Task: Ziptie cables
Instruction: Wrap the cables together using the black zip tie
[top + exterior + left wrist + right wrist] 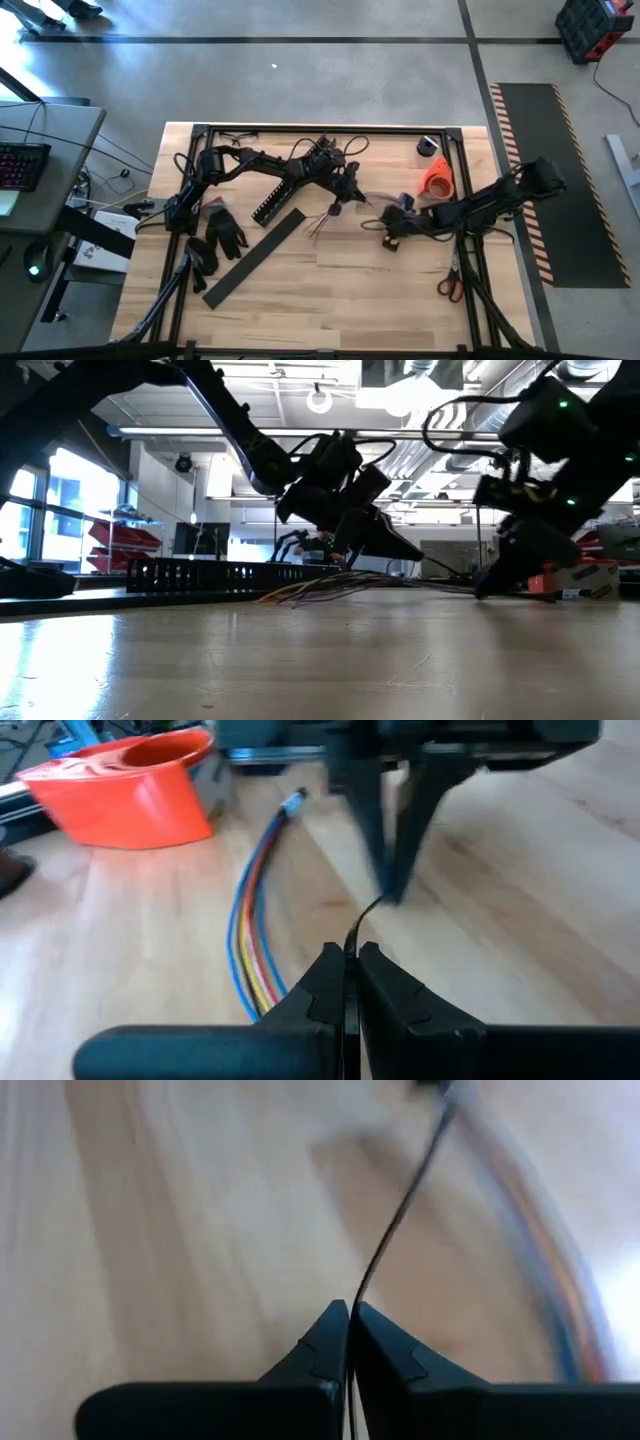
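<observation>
Wooden tabletop (340,290) fills the lower middle of the high view, ringed by a black frame. At its middle lie the cables (322,225), a loose bundle of thin blue, red, yellow and grey wires fanning out toward the near side; in the low view they arch up off the wood (330,588).

Just right of the fanned ends, the left gripper (337,208) is closed, pinching a thin black strand (362,925) between its fingertips (345,960). That strand runs on to the right gripper (390,233), also clamped shut on the same strand (400,1210), its tips (349,1320) low over the wood.

Left of the cables sit a slotted black channel (272,200) and a flat black strip (255,257), with black gloves (225,232) farther left. An orange tape dispenser (437,177) stands to the right, scissors (450,288) nearer.
</observation>
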